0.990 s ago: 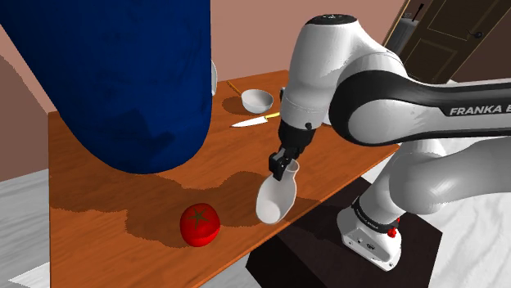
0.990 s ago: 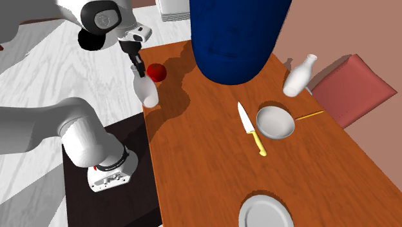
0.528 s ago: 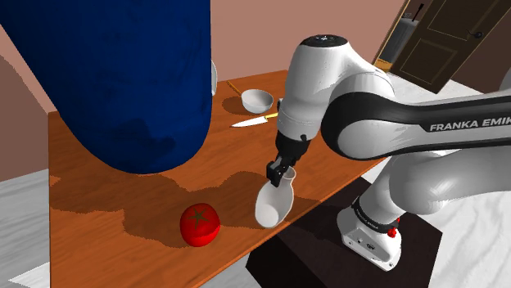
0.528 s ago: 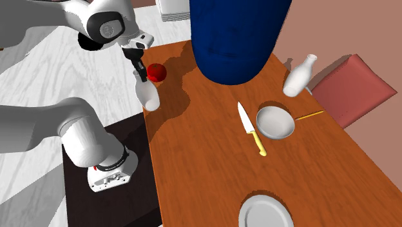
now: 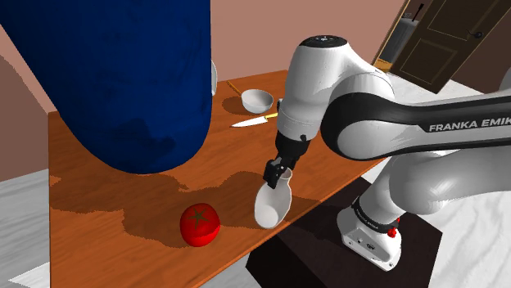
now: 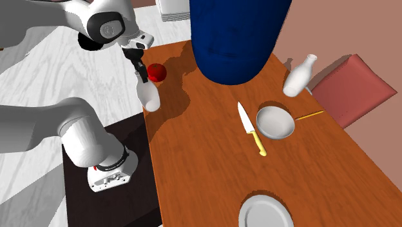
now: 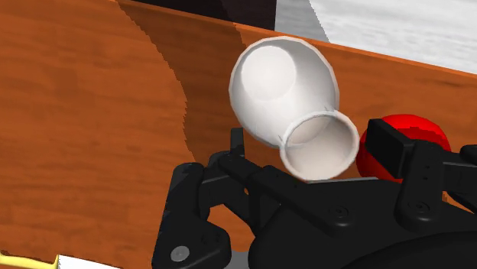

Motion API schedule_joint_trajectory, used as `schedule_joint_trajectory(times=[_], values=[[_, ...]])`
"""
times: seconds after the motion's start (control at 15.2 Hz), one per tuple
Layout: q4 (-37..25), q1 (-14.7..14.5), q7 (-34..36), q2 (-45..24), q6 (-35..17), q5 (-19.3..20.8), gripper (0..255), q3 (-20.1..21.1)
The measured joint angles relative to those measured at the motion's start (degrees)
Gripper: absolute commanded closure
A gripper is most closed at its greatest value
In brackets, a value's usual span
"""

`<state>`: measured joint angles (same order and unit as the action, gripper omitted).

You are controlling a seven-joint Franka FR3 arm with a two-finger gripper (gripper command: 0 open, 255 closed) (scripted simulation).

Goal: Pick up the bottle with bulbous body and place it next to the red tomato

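I have the gripper (image 5: 278, 166) low over the near edge of the wooden table (image 5: 106, 204). Its jaws are wide open, with the neck of the white bottle (image 5: 273, 203) loose between them. In the wrist view the bottle's (image 7: 279, 84) open mouth sits right between the two black fingers (image 7: 390, 149), facing back up at the camera. Its bulbous body swells out beyond the fingertips.

The bottle stands on the table below the jaws, near the table edge.

The red tomato (image 5: 201, 225) lies on the table close beside the jaws. From the wrist it (image 7: 432, 136) is partly hidden behind one finger, and it is apart from the bottle.

In the second exterior view the gripper (image 6: 137, 72) stands over the bottle (image 6: 149, 97), with the tomato (image 6: 156, 71) just past it. Well away from the jaws, further down the table, I see a yellow-handled knife (image 6: 250, 126) beside a grey bowl (image 6: 276, 122), and a second white bottle (image 6: 299, 75). A large dark-blue rounded shape (image 5: 131, 74) rises over the table beyond the jaws.
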<state>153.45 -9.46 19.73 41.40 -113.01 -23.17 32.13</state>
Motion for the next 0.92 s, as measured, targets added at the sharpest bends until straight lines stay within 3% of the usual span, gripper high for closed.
schedule_joint_trajectory(times=[0.2,0.53,0.92], values=[[0.00,0.00,0.00,0.00,0.00,0.00,0,0.00],[-5.06,0.43,0.23,1.94,6.94,1.89,0,-2.46],[-5.94,0.57,0.32,1.90,7.84,2.18,0,-2.69]])
